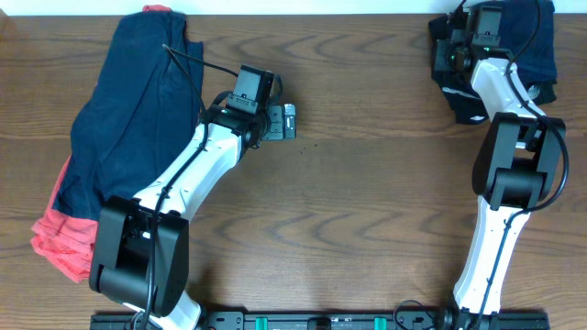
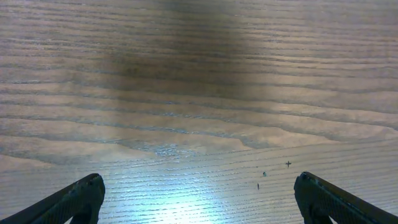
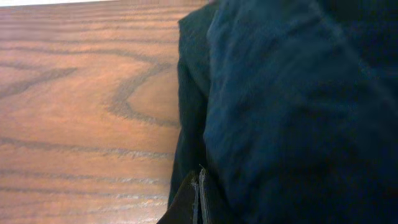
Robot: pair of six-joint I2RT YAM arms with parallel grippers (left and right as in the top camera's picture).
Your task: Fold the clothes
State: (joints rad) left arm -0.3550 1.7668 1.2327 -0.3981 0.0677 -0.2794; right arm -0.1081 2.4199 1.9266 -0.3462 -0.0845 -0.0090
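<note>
The left tool (image 1: 286,121) hung wide open and empty over bare worktop (image 1: 367,202), at 3 o'clock of the navy garment (image 1: 138,119) lying over a coral-red garment (image 1: 62,240) at 9 o'clock. The right tool (image 3: 199,198) had its jaws pressed together at the edge of a dark navy bundle (image 1: 543,46) at 1 o'clock; whether cloth was pinched, I could not tell. The left tool would do best to take the navy garment by one edge and draw it flat to centre.
</note>
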